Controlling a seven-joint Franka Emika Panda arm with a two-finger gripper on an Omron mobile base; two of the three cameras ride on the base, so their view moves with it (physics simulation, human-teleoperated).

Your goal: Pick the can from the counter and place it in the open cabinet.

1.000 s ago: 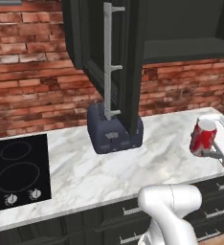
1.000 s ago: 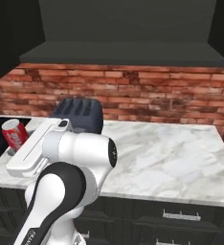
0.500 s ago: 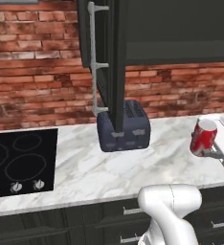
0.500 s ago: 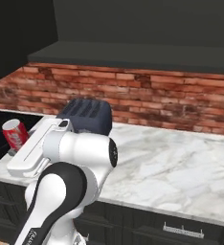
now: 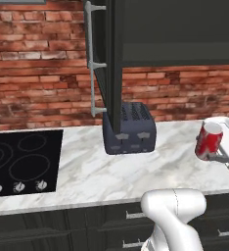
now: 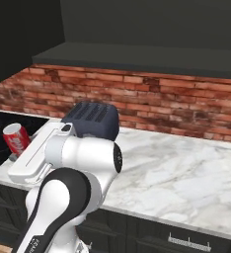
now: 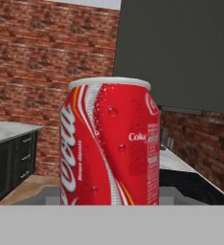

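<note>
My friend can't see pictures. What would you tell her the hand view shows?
A red can with white lettering stands upright, close up in the middle of the picture. Behind it are a red brick wall and a dark cabinet higher up to the right.

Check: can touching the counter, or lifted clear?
Apart. Left base view: the can hangs tilted at the gripper, marble of the counter visible below its bottom edge.

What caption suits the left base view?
Red can held above the marble counter, beside a toaster.
</note>
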